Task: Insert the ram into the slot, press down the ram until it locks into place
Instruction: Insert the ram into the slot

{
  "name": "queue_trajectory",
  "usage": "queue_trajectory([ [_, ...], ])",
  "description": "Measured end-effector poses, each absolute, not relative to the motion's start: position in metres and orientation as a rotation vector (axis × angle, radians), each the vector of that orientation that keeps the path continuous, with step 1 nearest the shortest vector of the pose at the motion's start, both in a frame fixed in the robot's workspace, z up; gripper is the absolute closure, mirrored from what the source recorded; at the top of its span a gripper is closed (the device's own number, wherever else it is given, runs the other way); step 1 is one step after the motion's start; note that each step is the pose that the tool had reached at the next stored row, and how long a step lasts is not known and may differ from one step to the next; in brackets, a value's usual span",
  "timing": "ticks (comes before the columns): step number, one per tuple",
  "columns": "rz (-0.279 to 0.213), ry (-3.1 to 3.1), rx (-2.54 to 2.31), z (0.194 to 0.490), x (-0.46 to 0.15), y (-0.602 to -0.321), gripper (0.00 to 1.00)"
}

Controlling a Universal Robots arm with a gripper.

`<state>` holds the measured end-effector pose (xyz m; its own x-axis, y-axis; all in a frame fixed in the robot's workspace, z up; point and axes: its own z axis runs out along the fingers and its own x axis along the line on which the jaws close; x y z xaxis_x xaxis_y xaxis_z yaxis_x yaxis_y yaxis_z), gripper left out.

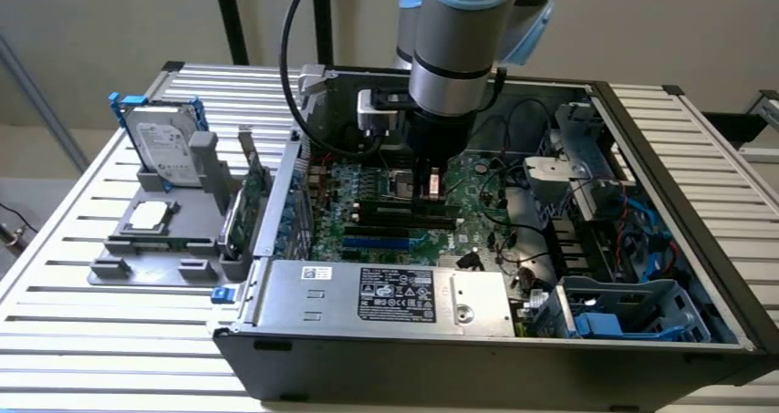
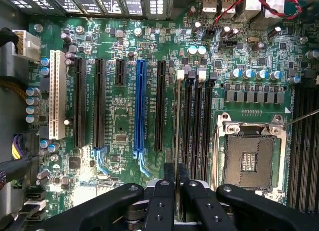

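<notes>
End effector [image 2: 176, 167]: fingers drawn narrow, pinching the ram [image 2: 177, 121]. The wrist view catches the ram edge-on, as a thin pale line running out from the fingertips.

The ram stands upright over the slot [image 2: 184, 122], the outermost black memory slot on the side facing the bright-blue slot [image 2: 140, 106]. One black expansion slot [image 2: 160, 106] lies between the two. Cannot tell whether the ram's lower edge is fully down or only resting in the slot's mouth. A white end clip [image 2: 180, 74] shows at the slot's far end; latched or not, unclear.

Step in hand, as I judge it: insertion, with the lock not confirmed. The press calls for the stick kept parallel to the slot, force straight into the board, and both clips free to swing in.

- Beyond the memory bank from the bright-blue slot: empty CPU socket [image 2: 249, 159] in a metal frame.
- On the bright-blue slot's opposite side: a white slot [image 2: 57, 94].
- Exterior view: the arm reaches into an open computer case [image 1: 487, 367].
- The power supply [image 1: 305, 294] carries a black label [image 1: 403, 299]; print not readable.
- Well apart from the bright-blue slot, out on the slatted surface [image 1: 73, 340]: a hard drive [image 1: 164, 144] on a grey fixture, label unreadable.
- Board silkscreen beside the slots: too small to read.
</notes>
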<state>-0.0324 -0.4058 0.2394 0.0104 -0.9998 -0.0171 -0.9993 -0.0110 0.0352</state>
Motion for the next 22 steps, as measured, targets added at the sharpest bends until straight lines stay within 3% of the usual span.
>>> queue_trajectory([
  [22,-0.046,-2.205,2.229,0.2319,-0.035,-0.4035,0.87],
])
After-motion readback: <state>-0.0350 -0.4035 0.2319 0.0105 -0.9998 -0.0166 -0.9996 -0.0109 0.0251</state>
